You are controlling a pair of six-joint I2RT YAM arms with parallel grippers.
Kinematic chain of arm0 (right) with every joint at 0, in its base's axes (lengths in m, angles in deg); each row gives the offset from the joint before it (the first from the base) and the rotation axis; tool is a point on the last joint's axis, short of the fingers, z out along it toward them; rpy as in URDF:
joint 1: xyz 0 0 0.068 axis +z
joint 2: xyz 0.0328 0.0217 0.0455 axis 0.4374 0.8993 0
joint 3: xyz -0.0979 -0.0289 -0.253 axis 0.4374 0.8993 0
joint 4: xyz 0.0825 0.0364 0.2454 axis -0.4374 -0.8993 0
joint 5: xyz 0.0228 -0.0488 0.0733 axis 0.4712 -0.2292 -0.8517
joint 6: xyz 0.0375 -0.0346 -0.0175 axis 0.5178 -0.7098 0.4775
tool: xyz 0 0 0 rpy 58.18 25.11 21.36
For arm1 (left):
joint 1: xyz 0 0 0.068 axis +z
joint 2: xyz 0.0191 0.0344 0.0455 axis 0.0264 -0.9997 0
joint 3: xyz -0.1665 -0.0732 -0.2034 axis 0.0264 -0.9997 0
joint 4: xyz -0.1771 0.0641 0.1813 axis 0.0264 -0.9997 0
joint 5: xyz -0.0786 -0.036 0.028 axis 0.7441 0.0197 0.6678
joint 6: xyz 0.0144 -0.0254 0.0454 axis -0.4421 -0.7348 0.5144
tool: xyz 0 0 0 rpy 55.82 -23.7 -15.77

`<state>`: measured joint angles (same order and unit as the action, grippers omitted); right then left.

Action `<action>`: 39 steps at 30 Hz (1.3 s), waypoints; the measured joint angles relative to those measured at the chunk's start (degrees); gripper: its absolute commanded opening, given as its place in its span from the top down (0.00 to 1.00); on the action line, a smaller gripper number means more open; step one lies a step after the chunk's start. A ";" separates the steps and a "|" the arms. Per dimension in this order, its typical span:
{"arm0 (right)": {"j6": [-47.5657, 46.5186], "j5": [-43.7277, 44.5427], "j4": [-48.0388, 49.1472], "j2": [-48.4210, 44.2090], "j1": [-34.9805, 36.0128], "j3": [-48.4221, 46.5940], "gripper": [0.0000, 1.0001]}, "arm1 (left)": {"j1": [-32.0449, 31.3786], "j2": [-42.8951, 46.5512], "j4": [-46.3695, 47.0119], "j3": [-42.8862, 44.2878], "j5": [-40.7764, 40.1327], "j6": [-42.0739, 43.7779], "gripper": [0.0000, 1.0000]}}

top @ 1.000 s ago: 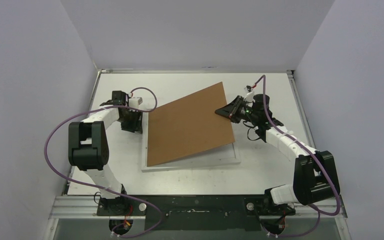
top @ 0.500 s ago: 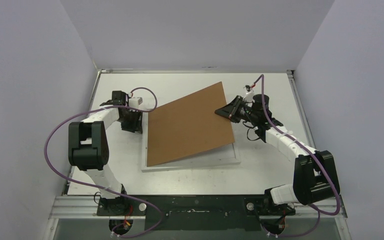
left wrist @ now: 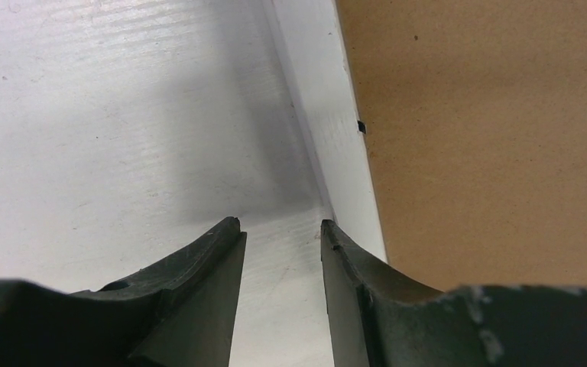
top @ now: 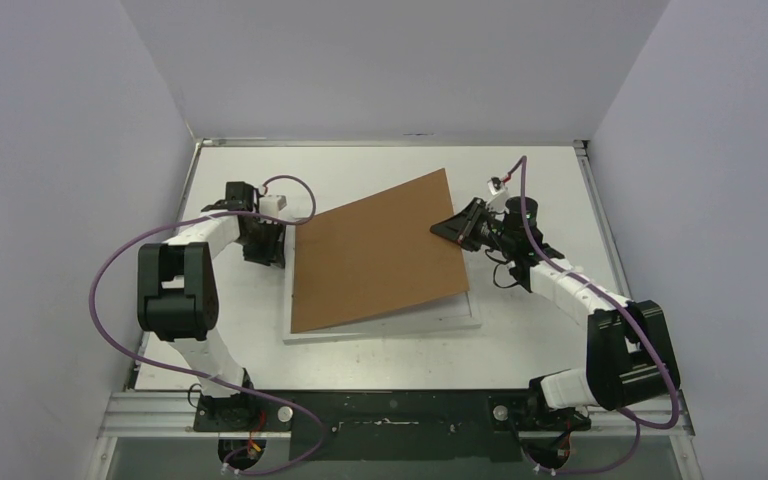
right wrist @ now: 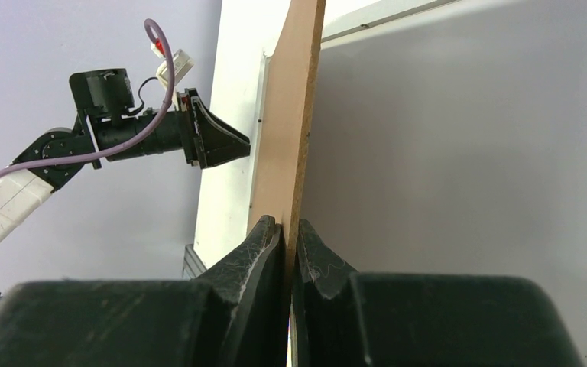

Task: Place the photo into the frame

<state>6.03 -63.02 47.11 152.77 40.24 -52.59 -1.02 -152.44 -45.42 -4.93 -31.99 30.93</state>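
A brown backing board (top: 380, 250) lies tilted over the white frame (top: 390, 327), its right edge lifted and its left edge resting on the frame. My right gripper (top: 440, 228) is shut on that right edge; in the right wrist view the fingers pinch the thin board (right wrist: 294, 115) edge-on at the right gripper (right wrist: 289, 225). My left gripper (left wrist: 281, 229) stands open low over the table, just left of the frame's left rim (left wrist: 329, 115), with only bare table between its fingers. The board (left wrist: 489, 138) covers the frame's inside. The photo is hidden.
The white table (top: 240, 320) is closed in by grey walls on three sides. The left arm (right wrist: 122, 130) shows across the frame in the right wrist view. A metal rail (top: 400, 410) runs along the near edge by the arm bases.
My right gripper has hardly moved with the board, keeping it at about the same tilt. The left gripper has stayed by the frame's left rim.
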 measured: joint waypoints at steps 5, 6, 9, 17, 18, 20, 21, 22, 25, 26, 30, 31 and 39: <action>-0.57 -0.02 0.90 0.00 0.00 0.42 0.95 | -0.63 -0.02 0.00 0.00 -0.87 0.22 0.60; -0.92 -0.02 0.98 0.00 0.00 0.42 0.95 | -0.66 -0.02 0.00 0.00 -0.94 0.22 0.61; -1.77 -0.02 1.16 0.00 0.00 0.42 0.95 | -0.74 -0.07 -0.02 0.00 -1.01 0.22 0.61; -2.97 0.26 1.66 -0.11 0.00 1.03 0.95 | -0.83 -0.09 0.00 0.00 -0.98 0.22 0.61; -2.99 0.39 1.73 -0.24 -0.02 1.31 0.95 | -0.83 -0.09 0.00 0.00 -0.98 0.22 0.61; -3.02 0.76 1.99 -0.81 -0.02 2.08 0.95 | -0.83 -0.11 0.00 0.00 -0.98 0.22 0.62; -3.04 0.90 2.12 -1.11 -0.02 2.43 0.95 | -0.85 -0.15 -0.02 0.00 -0.96 0.22 0.62; -3.04 1.03 2.19 -1.51 -0.07 2.86 0.95 | -0.85 -0.17 -0.04 0.00 -0.96 0.22 0.62; -3.06 1.14 2.58 -1.99 -0.09 3.37 0.95 | -0.94 -0.20 -0.13 0.00 -0.94 0.24 0.62; -3.06 1.14 2.73 -1.99 -0.09 3.37 0.95 | -0.96 -0.20 -0.22 0.00 -0.92 0.24 0.62; -3.48 0.74 3.13 -1.81 -0.09 3.21 0.95 | -1.07 -0.20 -0.28 0.00 -0.94 0.24 0.62; -3.72 0.59 3.21 -1.64 -0.11 3.08 0.95 | -1.09 -0.20 -0.28 0.00 -0.94 0.24 0.62; -5.88 -2.01 3.43 1.90 -1.01 -0.48 0.95 | -1.09 -0.20 -0.33 0.00 -0.81 0.24 0.62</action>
<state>0.15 -65.03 50.54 154.67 39.24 -53.07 -2.12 -152.64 -45.75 -4.93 -32.79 31.17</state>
